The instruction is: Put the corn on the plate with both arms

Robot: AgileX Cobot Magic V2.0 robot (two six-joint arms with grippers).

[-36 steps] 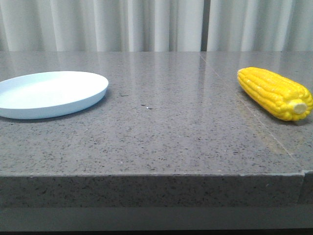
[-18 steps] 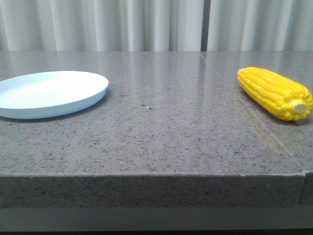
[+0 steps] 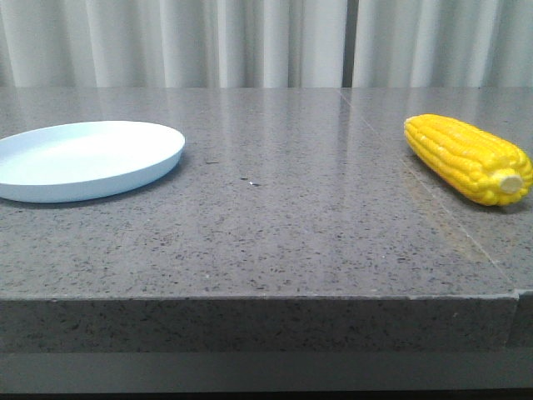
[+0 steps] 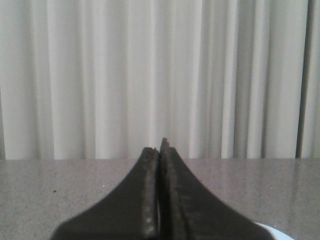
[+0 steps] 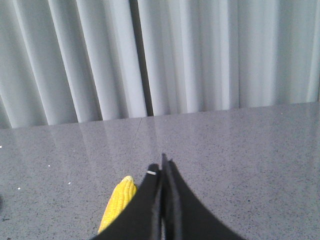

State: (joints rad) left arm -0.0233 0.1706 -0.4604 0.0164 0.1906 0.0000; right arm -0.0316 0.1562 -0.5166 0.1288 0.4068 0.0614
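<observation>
The yellow corn point(image 3: 468, 158) lies on the grey stone table at the right, its pale stub end toward the front. The pale blue-white plate point(image 3: 83, 160) sits at the left and holds nothing. Neither gripper shows in the front view. In the left wrist view my left gripper point(image 4: 160, 147) is shut and empty above the table, with a sliver of the plate's rim point(image 4: 272, 231) beside it. In the right wrist view my right gripper point(image 5: 162, 165) is shut and empty, with the corn point(image 5: 118, 202) partly hidden behind one finger.
The grey speckled table point(image 3: 291, 225) has its front edge close to the camera. A seam point(image 3: 433, 200) in the stone runs past the corn. White curtains point(image 3: 266, 42) hang behind the table.
</observation>
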